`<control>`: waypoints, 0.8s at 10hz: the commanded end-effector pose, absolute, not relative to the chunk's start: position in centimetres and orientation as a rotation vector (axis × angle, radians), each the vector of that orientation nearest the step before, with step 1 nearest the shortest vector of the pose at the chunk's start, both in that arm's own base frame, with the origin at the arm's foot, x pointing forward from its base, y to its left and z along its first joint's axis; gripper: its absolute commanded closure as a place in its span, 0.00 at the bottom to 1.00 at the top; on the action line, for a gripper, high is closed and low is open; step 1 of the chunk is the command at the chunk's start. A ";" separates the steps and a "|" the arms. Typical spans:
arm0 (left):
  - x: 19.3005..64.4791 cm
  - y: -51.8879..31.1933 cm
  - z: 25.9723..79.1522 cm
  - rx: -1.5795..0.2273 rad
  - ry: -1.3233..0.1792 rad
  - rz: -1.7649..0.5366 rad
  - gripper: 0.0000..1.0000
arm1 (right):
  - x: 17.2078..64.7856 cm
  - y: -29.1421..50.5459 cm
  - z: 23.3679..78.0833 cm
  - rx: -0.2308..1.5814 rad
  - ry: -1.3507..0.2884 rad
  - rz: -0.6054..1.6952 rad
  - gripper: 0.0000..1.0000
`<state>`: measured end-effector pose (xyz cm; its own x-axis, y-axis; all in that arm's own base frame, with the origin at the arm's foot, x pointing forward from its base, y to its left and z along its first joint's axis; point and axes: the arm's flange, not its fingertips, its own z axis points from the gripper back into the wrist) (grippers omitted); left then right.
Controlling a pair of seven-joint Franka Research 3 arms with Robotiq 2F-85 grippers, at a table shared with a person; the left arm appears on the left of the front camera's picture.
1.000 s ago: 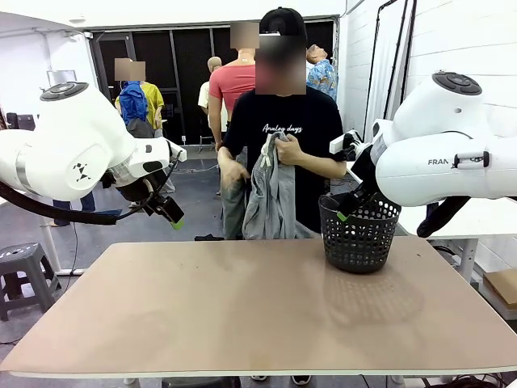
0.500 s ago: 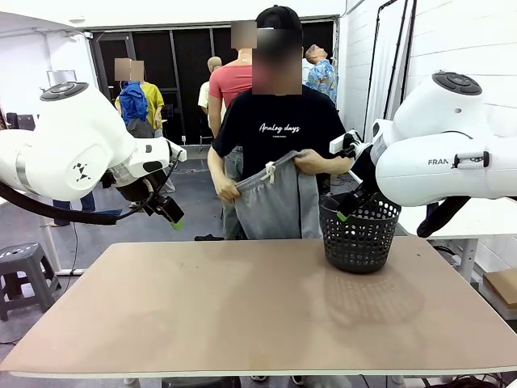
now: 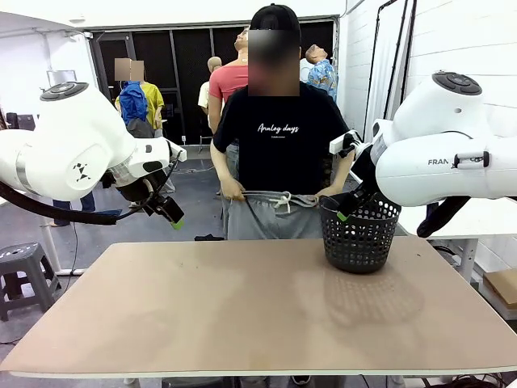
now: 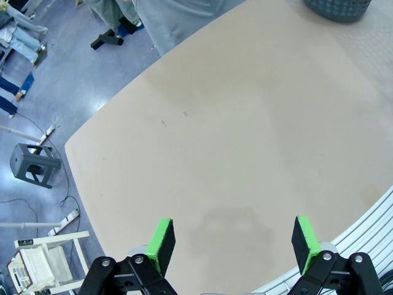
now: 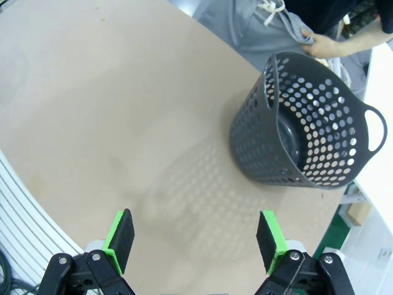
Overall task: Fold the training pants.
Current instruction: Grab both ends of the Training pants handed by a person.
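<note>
While a person (image 3: 279, 174) in an "Analog days" shirt (image 3: 279, 145) holds the training pants (image 3: 271, 218) by the waistband behind the surface (image 3: 242, 315), beside the basket (image 3: 359, 242), left pincer (image 4: 233, 238) and right pincer (image 5: 195, 236) hang open and empty; the right arm (image 3: 452, 166) reads "FRAN".
</note>
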<state>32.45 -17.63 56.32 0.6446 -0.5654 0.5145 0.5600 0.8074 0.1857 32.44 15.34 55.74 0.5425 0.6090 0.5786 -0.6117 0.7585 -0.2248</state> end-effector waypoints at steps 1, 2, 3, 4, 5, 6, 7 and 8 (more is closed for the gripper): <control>32.4 -17.7 56.4 0.008 -0.591 -0.645 0.00 | 32.4 15.3 55.6 0.004 -0.686 0.725 0.00; 32.4 -17.7 56.4 0.008 -0.591 -0.645 0.00 | 32.4 15.3 55.6 0.004 -0.686 0.725 0.00; 32.4 -17.7 56.4 0.008 -0.591 -0.645 0.00 | 32.4 15.3 55.6 0.004 -0.686 0.725 0.00; 32.4 -17.7 56.4 0.008 -0.591 -0.645 0.00 | 32.4 15.3 55.6 0.004 -0.686 0.725 0.00; 32.4 -17.7 56.4 0.008 -0.591 -0.645 0.00 | 32.4 15.3 55.6 0.004 -0.686 0.725 0.00; 32.4 -17.7 56.4 0.008 -0.591 -0.645 0.00 | 32.4 15.3 55.6 0.004 -0.686 0.725 0.00; 32.4 -17.7 56.4 0.008 -0.591 -0.645 0.00 | 32.4 15.3 55.6 0.004 -0.686 0.725 0.00; 32.4 -17.7 56.4 0.008 -0.591 -0.645 0.00 | 32.4 15.3 55.6 0.004 -0.686 0.725 0.00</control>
